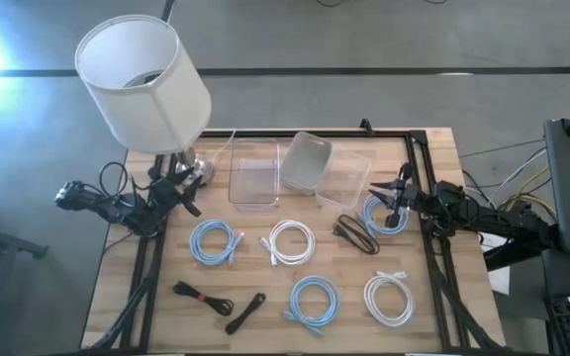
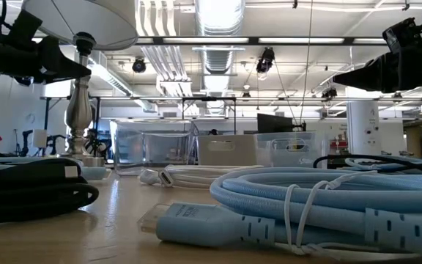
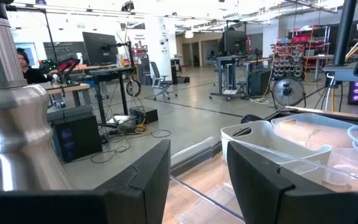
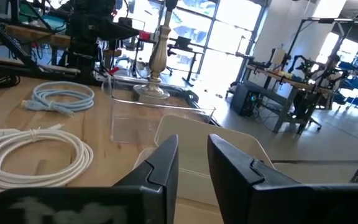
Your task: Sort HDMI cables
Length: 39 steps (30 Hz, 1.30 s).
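HDMI cables lie spread over the wooden table point(image 1: 117, 297): light blue coils at mid-left point(image 1: 215, 241), at the front point(image 1: 314, 301) and beneath the right gripper point(image 1: 385, 214); white coils at centre point(image 1: 290, 242) and front right point(image 1: 391, 299); black tied bundles at front left point(image 1: 203, 295), beside it point(image 1: 247, 311) and near the tubs point(image 1: 356, 233); two clear plastic tubs point(image 1: 255, 174) and an opaque one between them stand at the rear, all seemingly without cables, so we judge sorting barely begun. The right gripper point(image 1: 396, 190) hovers above the far-right blue coil, its fingers point(image 4: 163, 163) parted by a narrow gap and holding nothing; the left gripper point(image 1: 181, 181) waits by the lamp base point(image 1: 198, 170), fingers moderately apart, also without a load. For a sound pick, we would descend over one strand of the coil's ring, straddle it squarely, close firmly, then lift clear before travelling to a tub, lest the loose connector snag the neighbouring black bundle.
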### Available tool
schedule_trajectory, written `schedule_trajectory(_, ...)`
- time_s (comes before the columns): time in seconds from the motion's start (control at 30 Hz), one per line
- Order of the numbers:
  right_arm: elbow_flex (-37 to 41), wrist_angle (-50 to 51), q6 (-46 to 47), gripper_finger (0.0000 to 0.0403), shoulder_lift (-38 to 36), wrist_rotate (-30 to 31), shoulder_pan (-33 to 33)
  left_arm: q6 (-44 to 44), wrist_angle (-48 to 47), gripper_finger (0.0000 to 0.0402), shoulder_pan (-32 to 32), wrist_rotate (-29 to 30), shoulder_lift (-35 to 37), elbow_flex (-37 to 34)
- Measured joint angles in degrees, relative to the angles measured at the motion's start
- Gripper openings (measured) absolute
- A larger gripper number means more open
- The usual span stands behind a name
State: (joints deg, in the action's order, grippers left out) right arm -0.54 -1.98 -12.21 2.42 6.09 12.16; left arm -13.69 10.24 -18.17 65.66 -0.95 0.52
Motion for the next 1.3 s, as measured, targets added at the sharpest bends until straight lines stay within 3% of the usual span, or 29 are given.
schedule_trajectory(1.3,0.00,0.02,-0.17,0.0068,0.00,0.00,0.00,0.00,-0.02,0.0163,0.01,0.00,0.00,0.01)
